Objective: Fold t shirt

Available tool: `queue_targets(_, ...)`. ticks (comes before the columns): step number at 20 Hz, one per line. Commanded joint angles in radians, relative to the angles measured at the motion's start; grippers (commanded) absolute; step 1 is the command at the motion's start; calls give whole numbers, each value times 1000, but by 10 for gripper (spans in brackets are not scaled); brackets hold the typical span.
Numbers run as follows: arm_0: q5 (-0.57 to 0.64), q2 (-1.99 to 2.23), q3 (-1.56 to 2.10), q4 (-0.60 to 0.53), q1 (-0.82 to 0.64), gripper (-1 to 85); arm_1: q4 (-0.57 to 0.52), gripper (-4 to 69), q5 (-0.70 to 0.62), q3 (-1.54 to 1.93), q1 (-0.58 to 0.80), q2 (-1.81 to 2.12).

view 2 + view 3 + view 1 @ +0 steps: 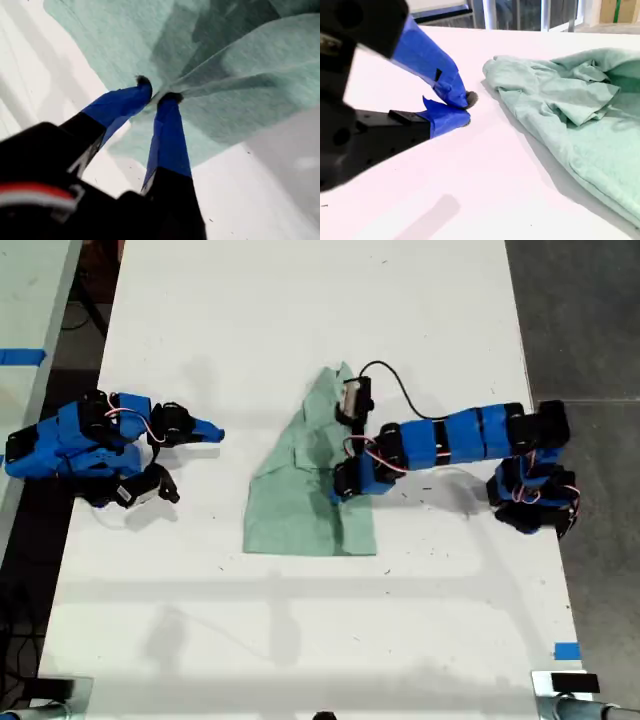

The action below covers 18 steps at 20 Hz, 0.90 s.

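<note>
The shirt point(308, 485) lies at the middle of the table point(300, 300) in the exterior view, a wrinkled mint wedge, narrow toward the top of the frame and broad toward the bottom. Judging by the overlapping layers along its edge on the exterior view's right, one side looks already turned in over the body, and the edge on the exterior view's left seems turned in too, thick and layered; so the fold reads as begun, not finished, with probably a crosswise fold left. My first gripper point(156, 96) reaches in from the exterior view's right and sits over the shirt's middle point(345, 480); in its wrist view the blue-taped tips are drawn nearly together on a gathered pleat of cloth, which rises off the table and tents away from the pinch. My second gripper point(465, 110) rests on bare table at the exterior view's left point(205, 428), well apart from the shirt in that view; its tips meet or nearly meet on nothing, and the shirt's narrow end shows just beyond them in its wrist view.
</note>
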Motion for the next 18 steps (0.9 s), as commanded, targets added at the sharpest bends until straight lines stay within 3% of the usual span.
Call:
queue_targets(1, -11, 8, 0, 0, -9, -2, 72, 175, -17, -179, 26, -41)
queue_targets(4, -9, 8, -2, 0, -8, -2, 202, 191, 12, -115, 48, 66)
queue_targets(5, -9, 8, -2, 0, -8, -2, 238, 39, 32, -41, 57, 137)
queue_targets(6, -9, 8, -2, 0, -9, -2, 242, 13, 58, 75, 67, 241)
queue_targets(13, -11, 8, -2, 0, -9, -2, -29, 14, 130, 1062, 192, 1042)
queue_targets(16, -14, 8, -2, 0, -8, -2, -156, 14, 97, 1356, 225, 1262)
queue_targets(18, -14, 8, -2, 0, -6, -2, -176, 14, 89, 1470, 225, 1419)
